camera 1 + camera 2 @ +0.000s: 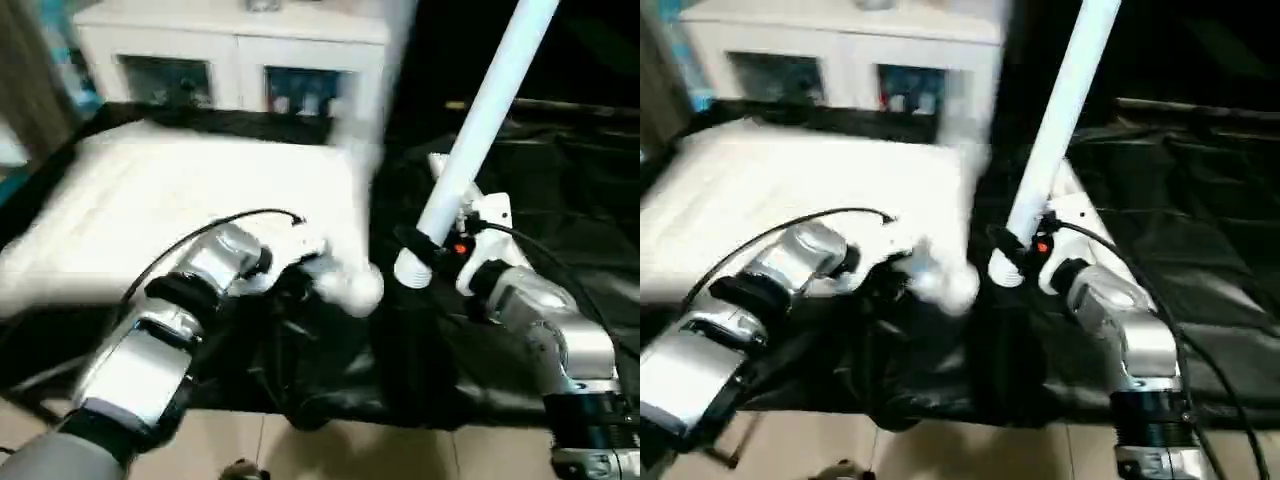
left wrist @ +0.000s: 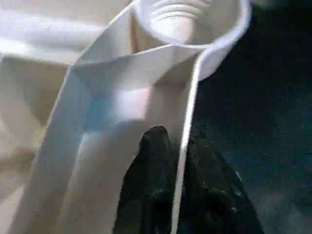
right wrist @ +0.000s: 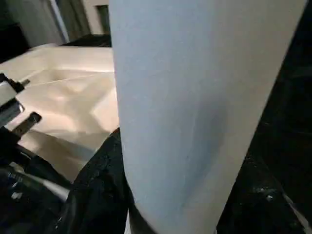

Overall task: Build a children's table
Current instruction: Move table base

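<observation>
Tabletop of the children's table lies upside down on the black-draped work table, with its ribbed underside facing up. One round corner socket sits at the tabletop corner nearest the robot, open end up, with stepped rings visible inside it.

Left gripper: the two black fingers are pressed together on the thin white side wall of the tabletop, one finger on the inner face and the other on the outer face. The grip point is on the rim just beside the corner socket. The silver left forearm reaches in from the near side of the tabletop, and a black cable arcs over the wrist.

Right gripper: the fingers are closed around the lower part of a white tubular leg, pinching it near its bottom end. The leg stands tilted, its upper end leaning away from the tabletop and running out of the head view. Its lower end hangs just beside the corner socket, on the side away from the tabletop's centre, and is not seated in it. An orange light shows on the right wrist next to the leg.

Beyond the far edge of the tabletop stands a white cabinet with glazed doors. Light floor shows below the near edge of the work table.
</observation>
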Robot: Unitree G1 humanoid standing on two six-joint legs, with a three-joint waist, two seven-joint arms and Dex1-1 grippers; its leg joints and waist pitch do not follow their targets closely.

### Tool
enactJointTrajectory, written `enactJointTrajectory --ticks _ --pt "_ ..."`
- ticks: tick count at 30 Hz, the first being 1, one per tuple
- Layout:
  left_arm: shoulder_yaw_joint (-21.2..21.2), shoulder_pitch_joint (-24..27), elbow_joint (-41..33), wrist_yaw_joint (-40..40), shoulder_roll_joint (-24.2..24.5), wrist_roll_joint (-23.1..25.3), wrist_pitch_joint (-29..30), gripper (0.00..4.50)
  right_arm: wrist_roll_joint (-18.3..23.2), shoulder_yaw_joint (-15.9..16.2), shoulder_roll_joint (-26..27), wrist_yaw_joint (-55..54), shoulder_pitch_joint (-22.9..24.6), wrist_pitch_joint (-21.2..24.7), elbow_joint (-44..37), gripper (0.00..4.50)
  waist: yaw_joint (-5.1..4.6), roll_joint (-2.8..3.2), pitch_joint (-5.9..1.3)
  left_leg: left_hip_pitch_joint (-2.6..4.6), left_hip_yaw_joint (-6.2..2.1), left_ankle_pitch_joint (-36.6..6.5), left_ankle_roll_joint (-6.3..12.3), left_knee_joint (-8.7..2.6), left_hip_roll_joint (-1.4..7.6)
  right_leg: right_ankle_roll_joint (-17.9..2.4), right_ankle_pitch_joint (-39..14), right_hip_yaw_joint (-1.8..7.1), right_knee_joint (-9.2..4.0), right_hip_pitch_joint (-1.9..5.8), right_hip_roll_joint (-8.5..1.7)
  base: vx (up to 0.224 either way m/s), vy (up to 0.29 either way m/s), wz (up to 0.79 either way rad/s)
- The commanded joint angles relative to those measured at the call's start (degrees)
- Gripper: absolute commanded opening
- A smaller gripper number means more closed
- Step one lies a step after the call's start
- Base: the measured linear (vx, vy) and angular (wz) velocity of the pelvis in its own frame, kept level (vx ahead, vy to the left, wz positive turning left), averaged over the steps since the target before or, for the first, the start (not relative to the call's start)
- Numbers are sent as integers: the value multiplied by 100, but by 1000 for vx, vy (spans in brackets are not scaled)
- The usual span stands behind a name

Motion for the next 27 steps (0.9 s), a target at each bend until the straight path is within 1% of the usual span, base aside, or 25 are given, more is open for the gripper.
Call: enactJointTrajectory --ticks 1,2,3,4,5,6,7,8,9,10,11,12,13,14,15,16,17,19,21,22,23,24,25,26,27 --pt "196 329 -46 522 82 -69 79 34 -24 9 75 -43 -9 -107 42 188 62 -71 -410 33 -176 -1384 8 -400 128 -857 -1814 261 -620 272 -490 0 0 0" --pt "206 437 -191 558 84 -66 -2 24 -38 23 107 -55 -5 -131 57 188 59 -10 -407 30 -192 -1402 6 -401 130 -889 -1819 258 -614 270 -505 0 0 0" --pt "216 574 -419 573 91 -50 -20 16 -53 36 134 -64 -3 -163 79 188 41 -44 -406 46 -168 -1411 49 -395 111 -839 -1936 254 -658 249 -476 0 0 0" --pt "216 574 -419 573 91 -50 -20 13 -53 36 134 -64 -3 -163 79 188 42 -35 -415 56 -168 -1353 73 -394 125 -869 -1885 269 -654 237 -485 0 0 0" --pt "187 706 -613 491 119 -32 -234 11 -70 38 159 -78 -16 -208 115 188 49 -26 -417 65 -165 -1345 71 -396 129 -874 -1861 271 -653 228 -476 0 0 0" --pt "162 839 -785 392 150 -34 -544 5 -84 28 194 -108 -47 -261 167 188 55 33 -424 78 -172 -1397 50 -404 151 -923 -1721 278 -647 212 -473 0 0 0" --pt "144 946 -897 287 176 -60 -953 2 -96 17 224 -142 -77 -298 211 188 53 29 -429 73 -183 -1423 56 -418 157 -932 -1626 272 -648 213 -476 0 0 0" --pt "141 986 -927 238 185 -81 -1151 0 -103 17 235 -157 -86 -308 224 188 36 19 -429 65 -171 -1415 56 -420 149 -933 -1581 272 -633 218 -461 0 0 0" --pt "111 1113 -1037 107 222 -138 -1715 0 -134 37 257 -194 -103 -328 229 188 51 34 -442 79 -170 -1394 75 -412 138 -899 -1585 278 -636 204 -464 0 0 0" --pt "100 1144 -1066 80 232 -149 -1837 0 -143 46 260 -200 -105 -330 224 188 44 79 -450 80 -169 -1403 67 -421 152 -878 -1590 286 -635 200 -467 0 0 0" --pt "74 1204 -1122 32 259 -173 -2071 0 -165 73 265 -214 -104 -329 203 188 45 77 -456 83 -164 -1407 54 -421 156 -862 -1557 289 -628 195 -458 0 0 0" --pt "55 1236 -1130 -76 280 -205 -2217 0 -177 92 253 -220 -95 -308 145 188 59 105 -462 105 -162 -1440 24 -428 168 -856 -1489 294 -622 178 -454 0 0 0" --pt "28 1281 -1153 -201 308 -243 -2361 0 -188 116 234 -229 -82 -283 65 188 53 169 -460 119 -165 -1516 -13 -440 175 -870 -1415 294 -629 168 -442 0 0 0" --pt "28 1281 -1153 -201 308 -243 -2361 0 -188 116 234 -229 -82 -283 65 188 55 138 -466 112 -163 -1493 -11 -440 173 -886 -1324 294 -611 181 -437 0 0 0" --pt "6 1253 -1083 -288 353 -221 -2527 0 -167 66 184 -237 -50 -230 -69 188 68 124 -475 106 -155 -1418 16 -436 165 -914 -1189 301 -583 188 -437 0 0 0" --pt "-4 1233 -1048 -281 370 -196 -2566 0 -162 53 170 -238 -39 -216 -101 188 76 136 -483 117 -149 -1377 56 -427 162 -899 -1225 313 -587 180 -449 0 0 0" --pt "-42 1156 -925 -223 419 -96 -2653 0 -147 19 135 -232 -3 -183 -178 188 81 151 -491 110 -150 -1334 67 -427 164 -882 -1205 318 -584 182 -449 0 0 0" --pt "-38 1127 -876 -192 454 -40 -2659 0 -143 12 105 -208 37 -205 -194 188 80 158 -491 89 -154 -1275 51 -436 166 -851 -1093 316 -564 194 -447 0 0 0" --pt "-17 1101 -796 -187 470 -16 -2714 0 -151 3 90 -191 64 -223 -198 188 74 156 -487 99 -149 -1336 43 -436 159 -851 -1193 316 -585 183 -458 0 0 0" --pt "-5 1087 -745 -172 483 -1 -2740 0 -156 -3 87 -189 77 -230 -200 188 80 125 -475 94 -145 -1370 50 -436 150 -829 -1351 317 -604 185 -468 0 0 0" --pt "18 1065 -677 -102 486 15 -2790 30 -152 -16 81 -188 87 -231 -198 188 79 129 -473 90 -148 -1375 50 -438 149 -812 -1427 317 -610 188 -473 0 0 0" --pt "115 1058 -634 -150 464 -94 -2776 47 -142 -36 94 -202 75 -240 -168 188 84 110 -465 90 -149 -1420 48 -444 149 -760 -1611 315 -638 184 -480 0 0 0" --pt "128 1057 -630 -158 461 -109 -2772 59 -141 -39 96 -204 73 -241 -164 188 86 118 -462 88 -156 -1436 42 -447 148 -713 -1753 314 -648 181 -484 0 0 0" --pt "185 1053 -609 -191 447 -177 -2756 59 -133 -51 103 -213 66 -246 -147 188 82 121 -460 87 -159 -1439 34 -450 153 -705 -1779 314 -647 179 -485 0 0 0" --pt "185 1053 -609 -191 447 -177 -2756 73 -133 -51 103 -213 66 -246 -147 188 87 132 -468 104 -158 -1462 21 -450 161 -720 -1775 316 -650 162 -483 0 0 0"
